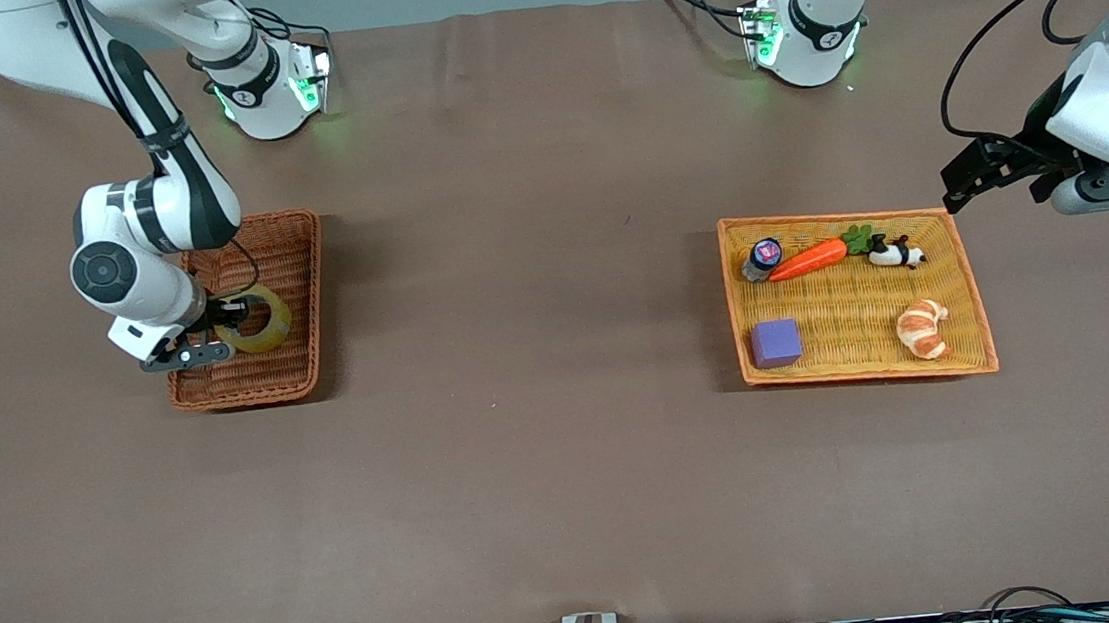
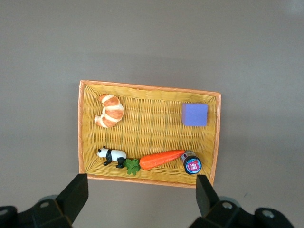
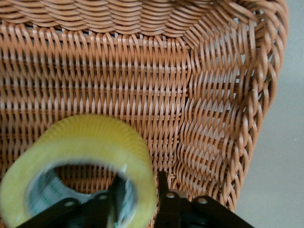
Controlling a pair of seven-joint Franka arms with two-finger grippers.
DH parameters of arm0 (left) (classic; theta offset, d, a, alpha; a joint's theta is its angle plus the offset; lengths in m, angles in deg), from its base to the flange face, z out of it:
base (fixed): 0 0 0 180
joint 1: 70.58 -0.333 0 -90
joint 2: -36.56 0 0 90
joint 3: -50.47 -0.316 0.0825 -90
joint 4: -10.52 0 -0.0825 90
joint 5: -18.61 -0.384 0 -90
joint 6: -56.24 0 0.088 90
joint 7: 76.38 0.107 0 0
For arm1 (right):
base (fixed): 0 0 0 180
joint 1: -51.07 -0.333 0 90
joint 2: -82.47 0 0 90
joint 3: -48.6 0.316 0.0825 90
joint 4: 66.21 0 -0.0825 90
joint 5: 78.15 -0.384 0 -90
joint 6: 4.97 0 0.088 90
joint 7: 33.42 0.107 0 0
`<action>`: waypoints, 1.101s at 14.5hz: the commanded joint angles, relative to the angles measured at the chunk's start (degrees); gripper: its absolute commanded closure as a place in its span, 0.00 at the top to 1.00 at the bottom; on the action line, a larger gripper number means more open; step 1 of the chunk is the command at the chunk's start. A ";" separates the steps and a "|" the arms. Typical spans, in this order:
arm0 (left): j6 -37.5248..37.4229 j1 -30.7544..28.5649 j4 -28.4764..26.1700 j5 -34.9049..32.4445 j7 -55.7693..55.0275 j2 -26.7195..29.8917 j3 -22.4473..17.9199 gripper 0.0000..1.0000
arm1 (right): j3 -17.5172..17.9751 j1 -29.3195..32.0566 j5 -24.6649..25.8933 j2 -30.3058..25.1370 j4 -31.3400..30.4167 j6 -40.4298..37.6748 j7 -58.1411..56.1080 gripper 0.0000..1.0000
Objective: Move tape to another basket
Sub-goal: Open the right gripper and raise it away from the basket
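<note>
The tape (image 1: 259, 319) is inside the basket (image 1: 295, 274), at the right arm's end of the counter (image 1: 568, 471). It lies flat, over the part of the basket floor nearer the front camera. The right tool (image 1: 220, 331) is down in the basket with it, straddling the wall of the roll. I cannot tell whether it clamps the roll or is free of it.

As I judge it, the step in hand is the release. I would want the roll resting on the wicker before I let go, because a ring let go too high may tip against the raised side. Then I would lift straight up, so the part of the tool inside the hole does not hook the roll and drag it out. The basket is light, so any sideways pull could shift it.

The left tool (image 1: 974, 176) waits with its jaws wide apart, up beside the orange-yellow tray (image 1: 963, 276), which holds a carrot (image 1: 808, 258), a purple cube (image 1: 777, 343), a croissant (image 1: 922, 327), a panda figure (image 1: 896, 252) and a small jar (image 1: 764, 257).

The counter is covered in plain brown material, flat, with faint creases. Cables run along its near edge, and both bases show green lights.
</note>
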 commanded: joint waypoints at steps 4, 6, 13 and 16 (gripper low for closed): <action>-1.64 -0.12 3.12 -1.28 -0.22 -1.52 0.13 1.00 | 0.90 1.79 -0.32 -9.41 2.64 -3.72 -0.26 1.00; -1.99 -0.20 3.21 -1.19 -0.22 -1.43 0.39 1.00 | 0.99 1.79 -0.32 -10.92 8.24 -9.13 -0.61 1.00; -4.54 0.06 3.12 -1.28 -0.66 -1.43 0.65 1.00 | 2.05 1.53 -6.12 -10.84 33.82 -31.81 -1.32 1.00; -4.62 0.15 3.12 -1.28 -0.57 -1.25 0.74 1.00 | 5.02 4.32 -6.12 -10.84 42.09 -40.35 -1.32 1.00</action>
